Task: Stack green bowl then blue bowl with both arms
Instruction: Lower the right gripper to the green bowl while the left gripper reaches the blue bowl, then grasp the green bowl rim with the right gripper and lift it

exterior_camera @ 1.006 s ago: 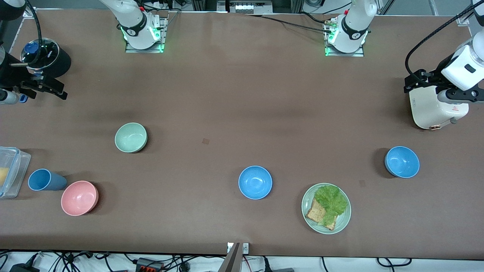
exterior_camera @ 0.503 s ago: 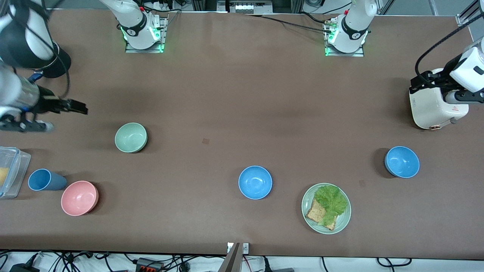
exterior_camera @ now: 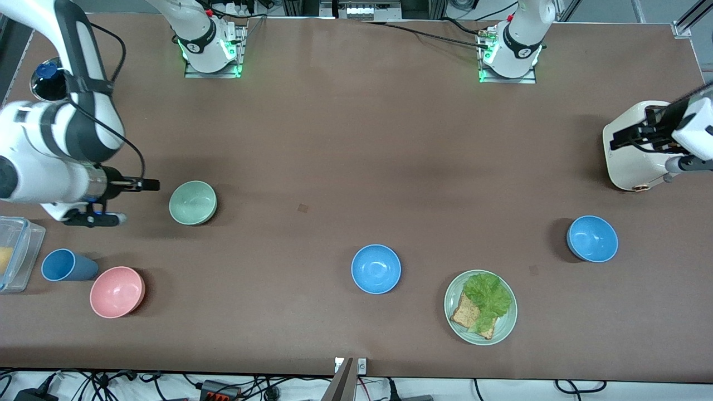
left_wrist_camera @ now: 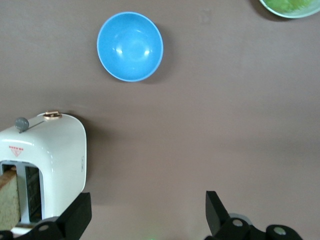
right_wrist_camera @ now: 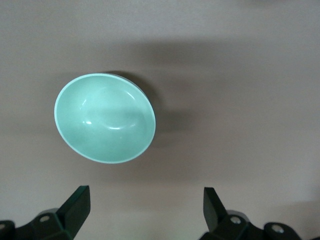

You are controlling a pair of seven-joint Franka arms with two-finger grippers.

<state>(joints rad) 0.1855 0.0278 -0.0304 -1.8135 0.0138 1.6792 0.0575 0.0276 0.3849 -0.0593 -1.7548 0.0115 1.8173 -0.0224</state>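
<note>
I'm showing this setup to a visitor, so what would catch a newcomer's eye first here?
Probably the big white right arm, its open pincer hanging just beside the small round pale mint-green bowl toward its end of the table. Next, the left arm's open pincer over the white toaster, with a bright sky-blue bowl nearer the front camera.

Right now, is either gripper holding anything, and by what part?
Nothing is held. The right gripper is open beside the green bowl, not touching it. The left gripper is open over the toaster.
</note>
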